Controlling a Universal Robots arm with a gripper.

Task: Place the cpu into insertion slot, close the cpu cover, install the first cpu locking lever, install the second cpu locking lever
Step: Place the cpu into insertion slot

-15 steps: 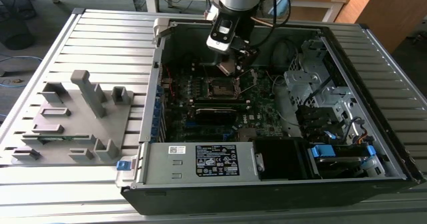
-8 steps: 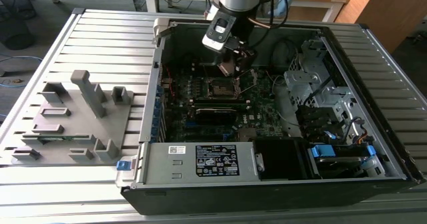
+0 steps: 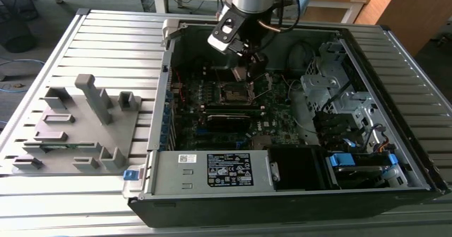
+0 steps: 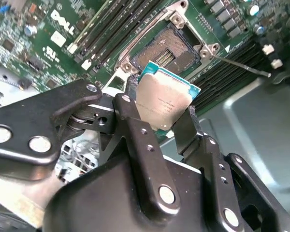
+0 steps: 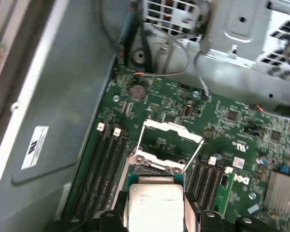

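My gripper (image 3: 247, 66) hangs inside the open computer case, shut on the cpu (image 4: 166, 100), a flat square chip with a dull metal top. It grips the chip by two opposite edges, tilted, just above and beside the insertion slot (image 4: 171, 48). The slot lies uncovered on the green motherboard (image 3: 282, 110), its contact field showing. In the first wrist view the cpu (image 5: 154, 203) sits between the fingers (image 5: 203, 220). Beyond it the cpu cover (image 5: 173, 129) stands swung open, the board visible through its window. A thin wire locking lever (image 4: 241, 65) sticks out beside the slot.
Black memory slots (image 5: 104, 164) flank the socket on both sides. A metal drive cage (image 3: 332, 83) with cables fills the exterior view's right of the case. The power supply (image 3: 211, 168) sits at the front, and a grey fixture tray (image 3: 78, 126) stands outside on the slatted table.
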